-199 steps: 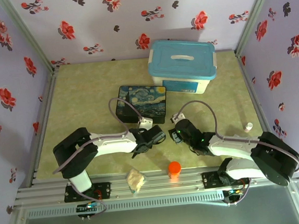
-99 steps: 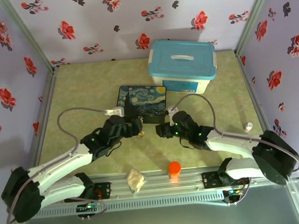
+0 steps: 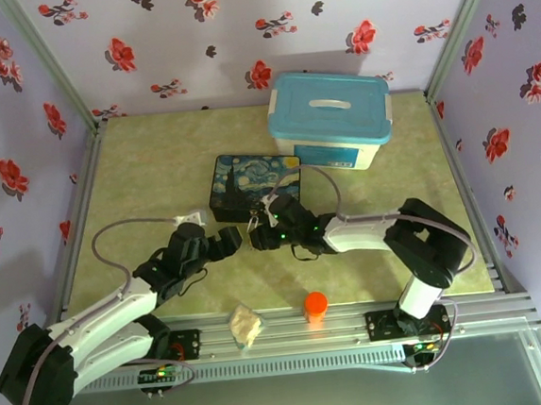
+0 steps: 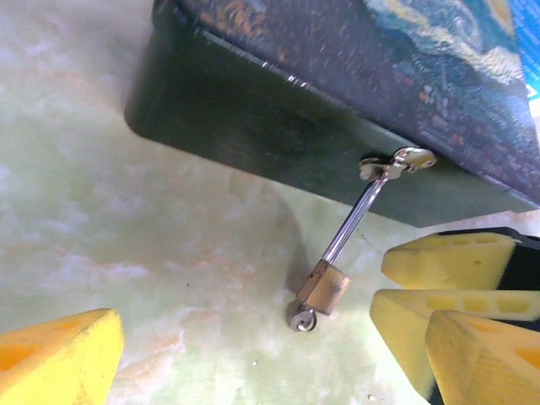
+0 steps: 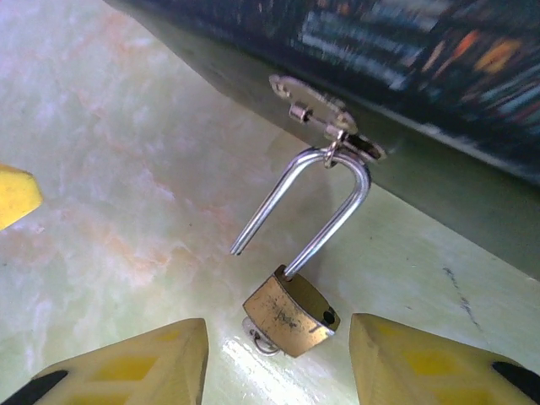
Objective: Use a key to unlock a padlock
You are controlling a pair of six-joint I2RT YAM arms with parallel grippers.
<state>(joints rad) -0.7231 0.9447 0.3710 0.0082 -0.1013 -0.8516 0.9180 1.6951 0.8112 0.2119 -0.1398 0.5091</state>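
On green tabletop [image 5: 101, 169], open padlock [image 5: 291, 316] hooked through box's clasp [image 5: 333, 126].

Top view: high above and behind the arm bases [image 3: 158, 347], angled down and forward over the whole table [image 3: 153, 156] to the floral back wall [image 3: 237, 35]. Left wrist: low and very close, facing the dark box [image 4: 253, 110] front, padlock [image 4: 325, 288] seen edge-on. Right wrist: closer still, same box front from the opposite flank. Shared by both wrist views: clasp [image 5: 329, 126], shackle [image 5: 337, 211], padlock.
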